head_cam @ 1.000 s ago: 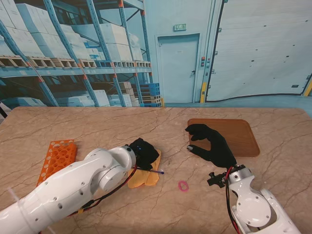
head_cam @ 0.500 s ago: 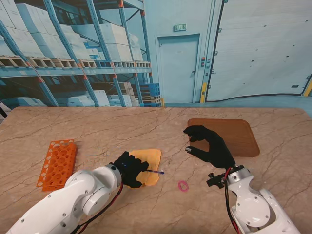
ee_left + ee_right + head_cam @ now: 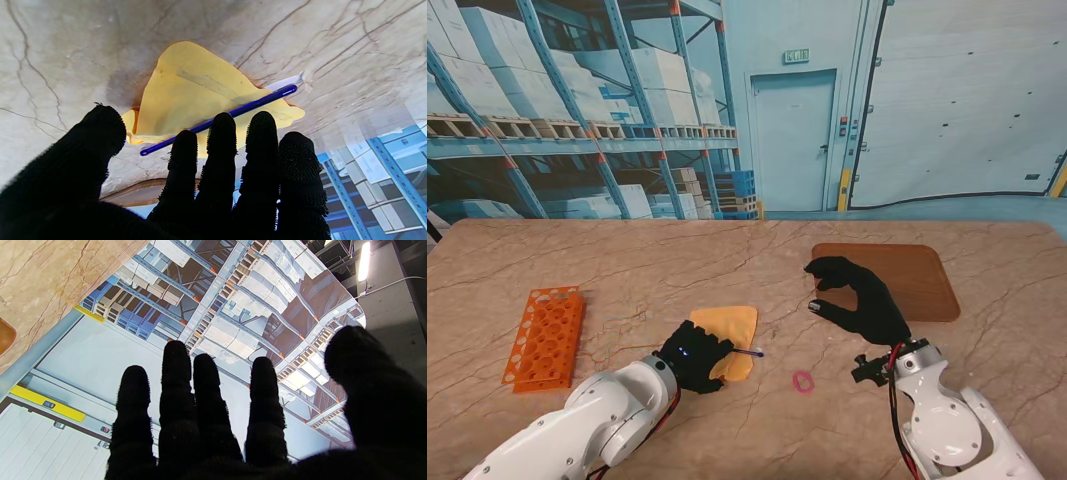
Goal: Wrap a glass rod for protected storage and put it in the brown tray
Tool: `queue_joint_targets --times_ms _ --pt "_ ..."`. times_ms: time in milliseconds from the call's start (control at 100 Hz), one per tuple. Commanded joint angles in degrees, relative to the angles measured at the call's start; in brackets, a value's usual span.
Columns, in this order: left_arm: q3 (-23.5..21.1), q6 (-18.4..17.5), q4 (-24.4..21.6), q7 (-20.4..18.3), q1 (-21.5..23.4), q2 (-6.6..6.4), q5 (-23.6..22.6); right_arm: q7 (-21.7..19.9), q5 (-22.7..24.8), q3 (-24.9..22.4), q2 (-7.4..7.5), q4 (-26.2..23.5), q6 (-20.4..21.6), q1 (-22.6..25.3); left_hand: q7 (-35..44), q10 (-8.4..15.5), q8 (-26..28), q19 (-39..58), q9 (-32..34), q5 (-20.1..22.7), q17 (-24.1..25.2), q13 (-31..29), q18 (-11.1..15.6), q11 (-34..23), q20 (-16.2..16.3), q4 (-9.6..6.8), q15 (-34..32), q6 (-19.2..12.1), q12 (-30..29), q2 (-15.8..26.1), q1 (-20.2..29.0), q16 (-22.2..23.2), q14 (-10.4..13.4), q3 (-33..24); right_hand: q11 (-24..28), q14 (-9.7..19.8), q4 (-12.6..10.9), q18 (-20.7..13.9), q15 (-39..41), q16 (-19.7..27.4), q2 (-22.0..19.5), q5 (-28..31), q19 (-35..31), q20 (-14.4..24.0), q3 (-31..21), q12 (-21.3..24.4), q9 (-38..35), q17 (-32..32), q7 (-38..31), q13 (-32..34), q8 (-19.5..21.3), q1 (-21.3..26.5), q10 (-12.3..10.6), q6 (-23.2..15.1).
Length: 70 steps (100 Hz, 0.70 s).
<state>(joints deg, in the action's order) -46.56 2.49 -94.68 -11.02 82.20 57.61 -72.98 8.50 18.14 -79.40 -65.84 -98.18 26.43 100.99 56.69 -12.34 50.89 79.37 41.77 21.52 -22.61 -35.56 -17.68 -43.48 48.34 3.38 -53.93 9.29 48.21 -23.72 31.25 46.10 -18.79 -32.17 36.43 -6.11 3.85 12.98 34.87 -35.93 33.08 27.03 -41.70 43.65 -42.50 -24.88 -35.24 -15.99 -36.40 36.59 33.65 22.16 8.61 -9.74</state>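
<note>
The thin blue glass rod [image 3: 218, 120] lies across the near edge of the yellow wrapping cloth [image 3: 196, 96], positioned for rolling. The left hand [image 3: 693, 354] hovers there, fingers apart, apparently not touching. The right hand [image 3: 857, 295] waits empty, fingers spread, beside the brown tray [image 3: 927, 275].

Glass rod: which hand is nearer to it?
Left. The left hand sits at the glass rod on the yellow cloth; the right hand hovers farther right, beside the brown tray.
</note>
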Motion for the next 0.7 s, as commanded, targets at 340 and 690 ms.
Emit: queue_joint_targets --times_ms 340,690 --pt "3.3 0.9 2.6 2.1 -1.9 0.09 -0.7 0.0 0.0 0.1 -0.22 -0.4 0.0 0.3 4.6 0.6 -6.9 5.4 4.8 5.4 -4.1 -4.6 -2.1 -3.5 -1.1 2.71 -3.4 -1.9 -0.4 -6.8 7.0 0.2 -2.0 -11.5 0.4 0.1 -1.6 -0.2 0.8 -0.7 -1.4 0.7 -1.2 0.4 0.1 -0.3 -0.7 0.2 0.3 0.9 0.2 -2.3 -0.1 0.0" --pt "4.1 1.8 3.9 5.5 -2.5 0.50 0.8 0.0 -0.1 0.2 -0.21 -0.4 -0.1 0.3 7.9 1.6 -19.7 11.1 14.2 16.2 -10.8 -12.1 -2.0 -8.0 -2.2 3.33 -9.7 -5.3 8.1 -6.0 12.8 1.6 -0.7 -16.3 0.4 0.1 -1.6 -0.2 0.8 -0.8 -1.6 0.8 -1.2 0.5 0.1 -0.3 -0.8 0.2 0.3 0.8 0.1 -2.6 -0.1 0.2"
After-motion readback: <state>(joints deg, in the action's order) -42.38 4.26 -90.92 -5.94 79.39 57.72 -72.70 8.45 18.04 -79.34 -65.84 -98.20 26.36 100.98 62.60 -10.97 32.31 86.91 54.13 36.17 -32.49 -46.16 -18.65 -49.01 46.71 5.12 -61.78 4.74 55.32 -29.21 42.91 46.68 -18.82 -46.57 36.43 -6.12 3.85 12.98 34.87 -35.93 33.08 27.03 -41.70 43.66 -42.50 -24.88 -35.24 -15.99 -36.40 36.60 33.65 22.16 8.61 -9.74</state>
